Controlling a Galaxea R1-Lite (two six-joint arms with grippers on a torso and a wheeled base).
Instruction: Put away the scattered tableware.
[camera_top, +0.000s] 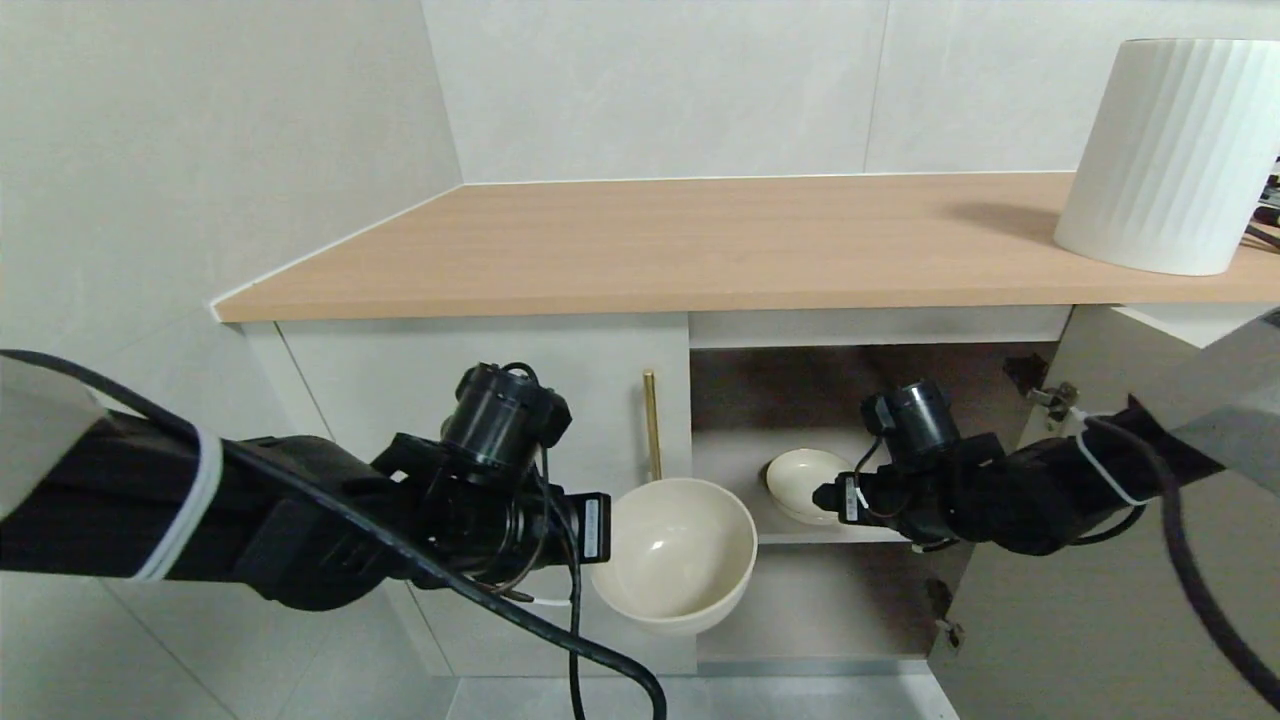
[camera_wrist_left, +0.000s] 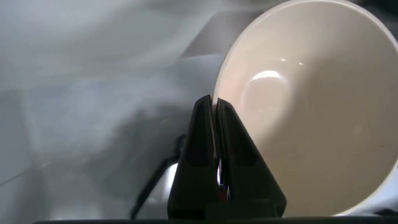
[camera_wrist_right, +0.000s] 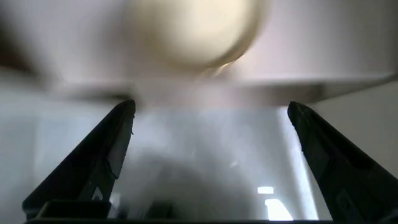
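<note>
Two bowls: left claw (camera_top: 598, 528) clamped on big bowl (camera_top: 680, 550) rim, outside cupboard (camera_top: 800, 385); right claw (camera_top: 826, 497) spread, empty, small bowl (camera_top: 800, 480) just ahead on shelf (camera_top: 725, 460). Advice: carry big bowl level, set beside small bowl.

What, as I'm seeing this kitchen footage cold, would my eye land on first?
Likely the large cream bowl, pinched at its rim by the left tool and held in the air in front of the cupboard. Next, a smaller bowl sits on the shelf inside the open cupboard, with the right tool open just before it. A tall white ribbed container stands on the wooden countertop at far right.
</note>
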